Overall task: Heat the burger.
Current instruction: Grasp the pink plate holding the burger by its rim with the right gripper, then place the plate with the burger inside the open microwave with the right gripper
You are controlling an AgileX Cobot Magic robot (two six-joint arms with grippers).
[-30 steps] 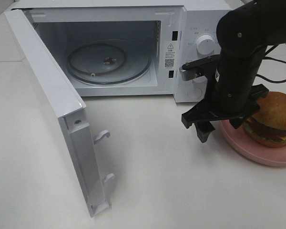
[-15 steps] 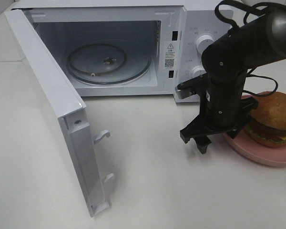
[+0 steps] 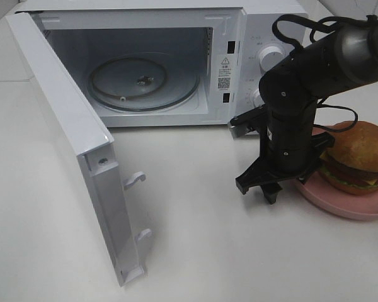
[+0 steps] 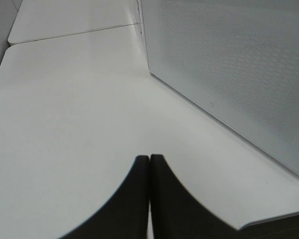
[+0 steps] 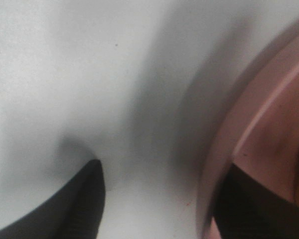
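Observation:
The burger [image 3: 359, 157] with its golden-brown bun sits on a pink plate [image 3: 349, 206] at the right of the table. My right gripper [image 3: 285, 187] is open and points down at the plate's left rim, close to the table. In the right wrist view the right gripper [image 5: 159, 189] has one finger over the white table and the other over the pink plate [image 5: 259, 124]. It holds nothing. The burger barely shows there. My left gripper [image 4: 149, 158] is shut and empty, up over the table's left part beside the microwave's open door.
The white microwave [image 3: 264, 38] stands at the back. Its door [image 3: 69, 138] is swung wide open to the left, with latch hooks sticking out. A glass turntable [image 3: 142, 82] lies inside. The control knobs are right behind my right arm.
My right arm has moved left and lower. Its gripper has come down from above the plate's edge to the plate's left rim, near the table. The burger and plate have not moved.

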